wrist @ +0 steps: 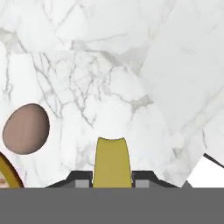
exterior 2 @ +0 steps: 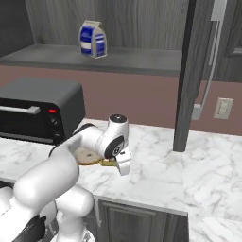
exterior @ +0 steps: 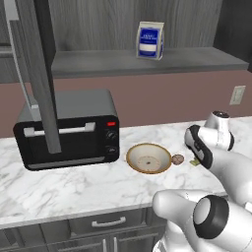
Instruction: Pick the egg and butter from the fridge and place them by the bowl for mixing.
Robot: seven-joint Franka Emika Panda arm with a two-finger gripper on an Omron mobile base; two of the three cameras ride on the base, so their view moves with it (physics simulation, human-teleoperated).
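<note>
Gripper (wrist: pixel 112 183) is clamped on the butter (wrist: pixel 112 162), low over the marble surface (wrist: pixel 153 78); the stick's long axis runs straight out between the fingers, away from the hand camera. Egg (wrist: pixel 26 128) already sits on the surface just to the butter's left in the hand view, apart from it, with bare marble between. Bowl (exterior: pixel 149 158) is right beside the egg; the left base view has the egg (exterior: pixel 177 159) just beside the bowl's rim on the side facing the arm. So the drop spot is directly under the gripper, egg-side of it. My read: lower a touch and release. Risk: butter nudging the egg if it drifts that way.
</note>
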